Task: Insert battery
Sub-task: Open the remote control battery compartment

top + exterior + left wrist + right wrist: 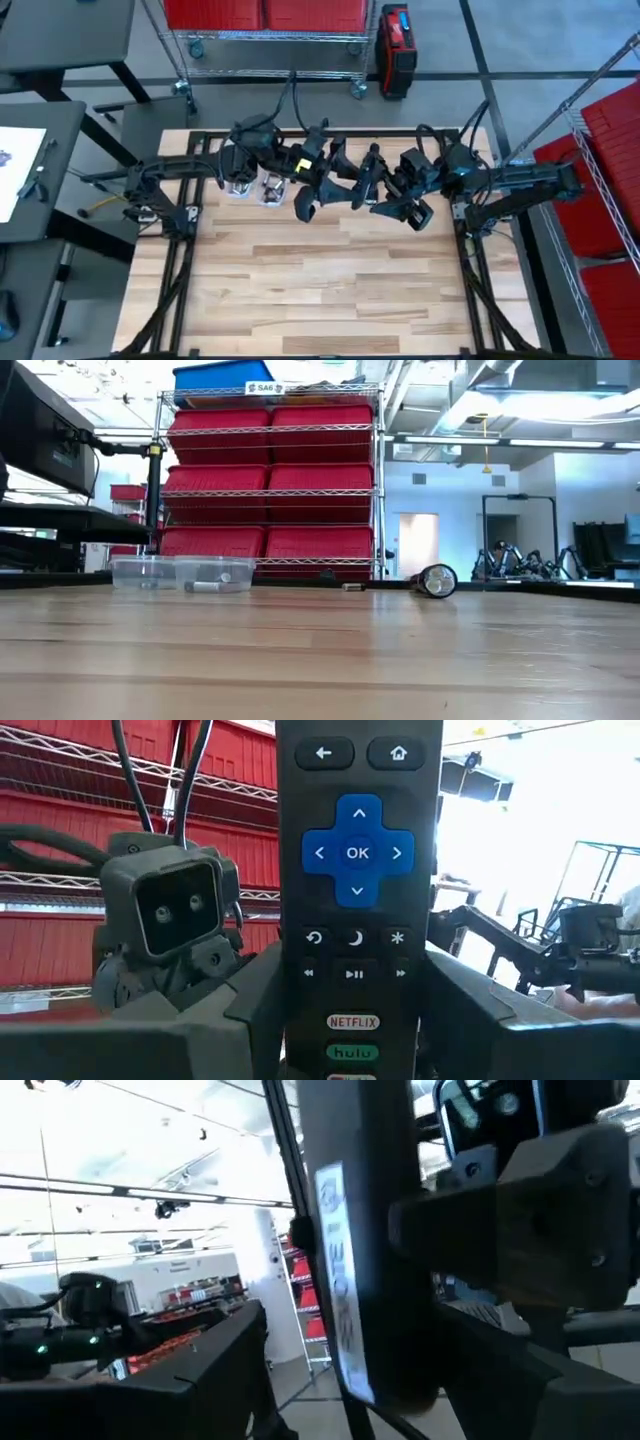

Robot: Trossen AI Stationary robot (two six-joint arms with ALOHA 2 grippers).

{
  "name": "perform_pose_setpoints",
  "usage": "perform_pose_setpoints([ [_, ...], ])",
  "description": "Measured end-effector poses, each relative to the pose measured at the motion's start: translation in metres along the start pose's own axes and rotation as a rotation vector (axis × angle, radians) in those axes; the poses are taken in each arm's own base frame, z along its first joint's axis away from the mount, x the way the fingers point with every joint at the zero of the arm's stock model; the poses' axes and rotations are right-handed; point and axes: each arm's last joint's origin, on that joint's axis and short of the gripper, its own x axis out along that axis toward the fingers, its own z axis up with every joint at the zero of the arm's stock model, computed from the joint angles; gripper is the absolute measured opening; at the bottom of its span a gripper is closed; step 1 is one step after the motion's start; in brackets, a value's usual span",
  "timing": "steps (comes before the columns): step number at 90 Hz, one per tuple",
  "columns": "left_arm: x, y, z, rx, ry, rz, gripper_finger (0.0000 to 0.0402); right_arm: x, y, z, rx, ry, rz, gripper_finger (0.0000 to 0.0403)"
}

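The left gripper (pixel 355 1020) is clamping a black remote (pixel 357 870) above the table's (pixel 330 290) far edge, its NETFLIX and hulu buttons showing. Whether the right gripper (pixel 385 195) is gripping is unclear.

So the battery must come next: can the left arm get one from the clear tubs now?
Probably not yet: the left gripper is shut on the remote, above the table, beside the clear tubs.
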Motion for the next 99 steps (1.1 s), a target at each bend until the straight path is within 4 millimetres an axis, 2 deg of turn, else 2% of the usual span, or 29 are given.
perform_pose_setpoints([
  [20,0.003,0.003,-0.005,-0.013,0.014,0.001,0.0155,0.003,-0.002,-0.001,0.002,-0.002,-0.015,0.0182],
  [39,0.003,0.002,-0.006,-0.016,0.018,-0.036,0.0154,0.006,-0.003,-0.006,0.002,0.038,0.036,0.0076],
  [43,0.003,0.001,-0.004,-0.011,0.004,-0.035,0.0143,0.006,-0.003,-0.006,-0.019,0.038,0.038,0.007],
  [46,0.003,0.001,-0.003,-0.006,-0.01,-0.032,0.0117,0.006,-0.003,-0.005,-0.04,0.034,0.035,0.0063],
  [48,0.002,0.0,-0.001,-0.007,-0.019,-0.023,0.0089,0.006,-0.003,-0.005,-0.054,0.034,0.033,0.006],
  [52,0.002,0.001,0.0,0.001,-0.031,-0.01,0.0063,0.005,-0.003,-0.005,-0.068,0.04,0.027,0.006],
  [65,0.001,0.003,0.0,-0.015,-0.02,-0.022,0.0047,0.006,-0.003,-0.008,-0.059,0.069,0.034,0.006],
  [85,0.0,0.007,-0.005,-0.057,0.04,0.0,0.0067,0.005,-0.004,-0.011,-0.043,0.096,0.028,0.006],
  [99,-0.002,0.013,-0.011,-0.145,0.116,-0.01,0.011,-0.004,-0.008,-0.012,-0.003,0.191,-0.032,0.006],
])
